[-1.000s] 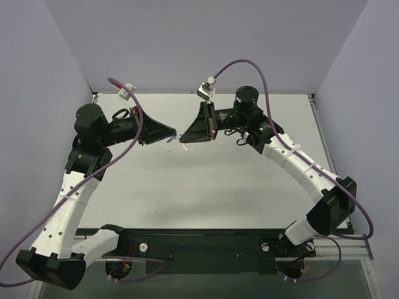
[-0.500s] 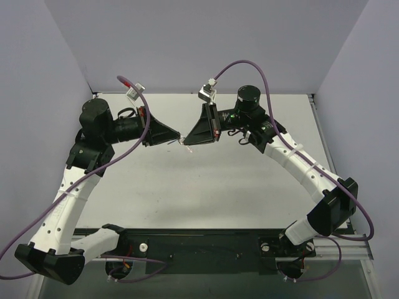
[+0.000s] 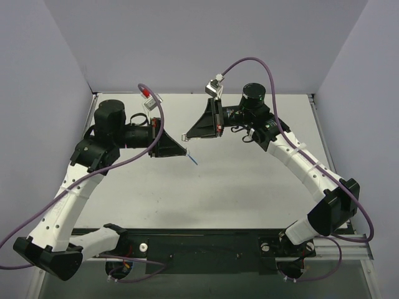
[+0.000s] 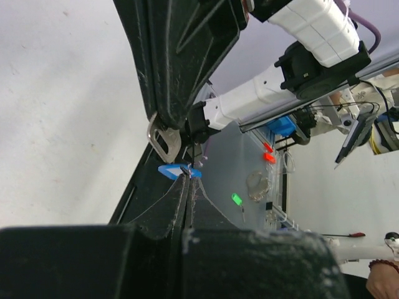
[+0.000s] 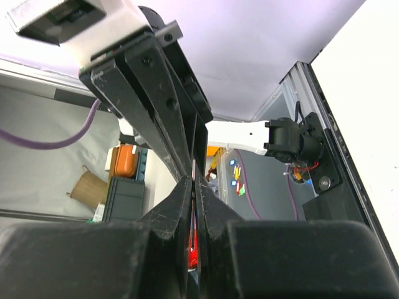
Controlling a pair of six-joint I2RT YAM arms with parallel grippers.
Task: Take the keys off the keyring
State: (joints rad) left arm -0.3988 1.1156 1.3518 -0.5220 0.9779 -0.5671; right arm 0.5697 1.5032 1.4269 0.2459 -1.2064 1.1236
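tabletop [image 3: 249, 187] lies beneath keyring [image 4: 176, 170] (thin ring indiscernible).

key [image 4: 163, 138] — tiny, silver, up in the air | keyring [image 4: 177, 170] — blue-tagged, just beside key, apart

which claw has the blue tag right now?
The left claw: the blue tag sticks out at its shut tip. The right claw pinches only the silver key.
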